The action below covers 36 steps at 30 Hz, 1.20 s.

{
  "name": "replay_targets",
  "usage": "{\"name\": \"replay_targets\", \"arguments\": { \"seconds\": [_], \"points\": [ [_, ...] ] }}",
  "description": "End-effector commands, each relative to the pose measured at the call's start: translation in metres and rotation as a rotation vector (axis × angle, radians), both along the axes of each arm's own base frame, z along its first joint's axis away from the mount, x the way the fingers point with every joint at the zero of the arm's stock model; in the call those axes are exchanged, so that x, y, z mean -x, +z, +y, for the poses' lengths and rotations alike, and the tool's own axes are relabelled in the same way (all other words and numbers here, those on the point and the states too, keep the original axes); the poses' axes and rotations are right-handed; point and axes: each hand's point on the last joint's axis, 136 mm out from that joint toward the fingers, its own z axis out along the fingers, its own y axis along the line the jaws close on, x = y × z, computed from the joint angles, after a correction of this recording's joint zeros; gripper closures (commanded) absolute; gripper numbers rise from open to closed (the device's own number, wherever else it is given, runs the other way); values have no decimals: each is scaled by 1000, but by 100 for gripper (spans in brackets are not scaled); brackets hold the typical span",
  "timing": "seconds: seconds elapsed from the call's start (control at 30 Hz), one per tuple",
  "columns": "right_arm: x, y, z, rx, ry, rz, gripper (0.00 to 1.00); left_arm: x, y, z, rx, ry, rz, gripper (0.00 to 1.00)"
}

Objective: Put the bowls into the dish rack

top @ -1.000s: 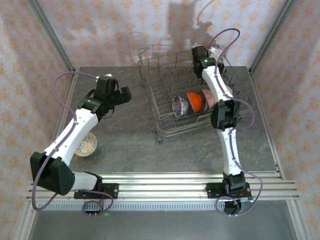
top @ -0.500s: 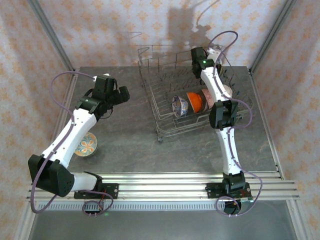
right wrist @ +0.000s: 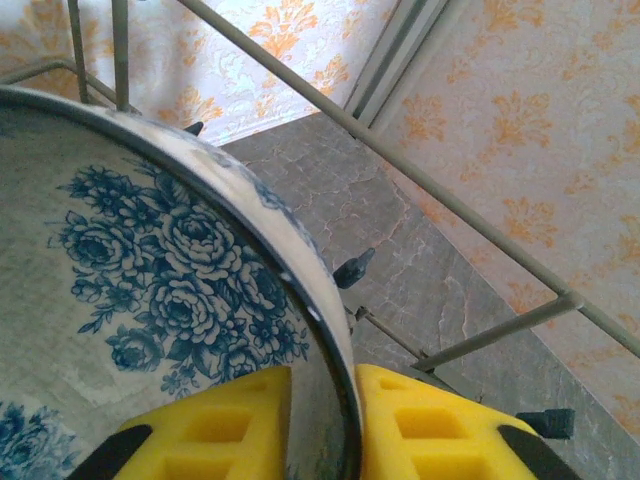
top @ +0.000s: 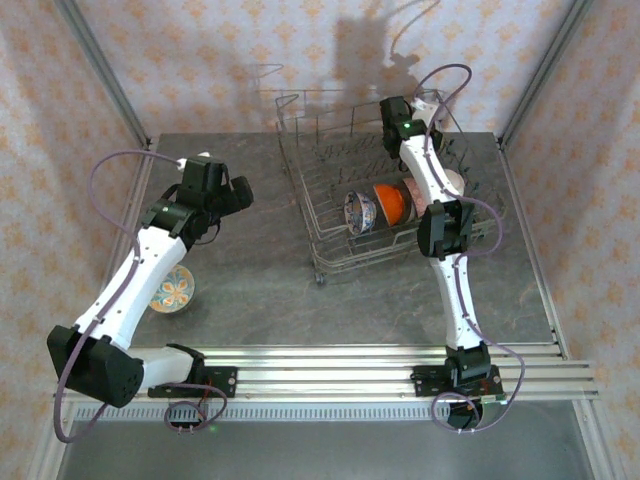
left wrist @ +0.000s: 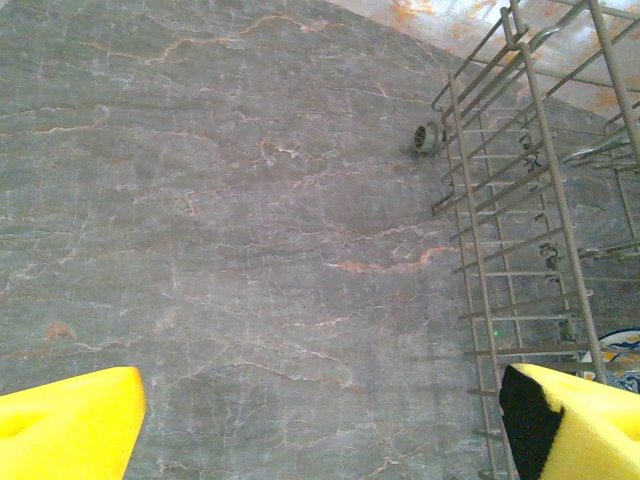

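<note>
- The white ceramic bowl painted with blue roses (right wrist: 150, 300) stands on edge at the 12 o'clock end of the large grey wire dish rack (top: 365, 258). The rack's thin wires cross close behind its rim.
- My right gripper (right wrist: 325, 400) straddles that rim, with one of the yellow fingers (right wrist: 220, 425) inside the bowl and the other outside. Both sit close against the rim. I cannot tell whether they pinch it or stand just off it.
- Toward the rack's 6 o'clock side, more bowls stand on edge in a row between the tines.
- The round blue-patterned bowl (top: 358, 212) is at the 9 o'clock end of that row, and the bright orange bowl (top: 392, 203) is just beside it at its 3 o'clock.
- The pinkish bowl (top: 413, 192) comes next, mostly hidden behind my right forearm.
- One bowl is outside the rack: the small round bowl with an orange flower pattern (top: 178, 290). It sits mouth up on the grey veined table (left wrist: 250, 250), at about 8 o'clock from the rack and well apart from it, partly under my left arm.
- My left gripper (left wrist: 320, 425) hovers over bare table at the rack's 9 o'clock. Its yellow fingers are spread wide with nothing between them.
- From my left wrist I see the rack's side wires at 3 o'clock and a small grey caster wheel (left wrist: 428, 137) under its corner.
- Cream wallpaper with orange flowers (top: 200, 60) closes in the table from 9 round to 3 o'clock.
</note>
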Motion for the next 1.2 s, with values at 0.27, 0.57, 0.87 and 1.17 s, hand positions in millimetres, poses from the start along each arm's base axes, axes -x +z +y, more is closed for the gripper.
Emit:
{"name": "replay_targets", "arguments": {
  "seconds": [0.27,0.57,0.87,1.17],
  "points": [
    [0,13,9,-11,39,1,75,22,-4,26,-48,91,39,7],
    [-3,32,31,-99,168,6,65,17,-11,20,-28,73,50,7],
    [-3,44,46,-151,255,10,61,15,-17,22,-30,80,55,7],
    [8,78,42,-109,260,-7,49,34,-30,57,53,236,128,5]
  ]
}}
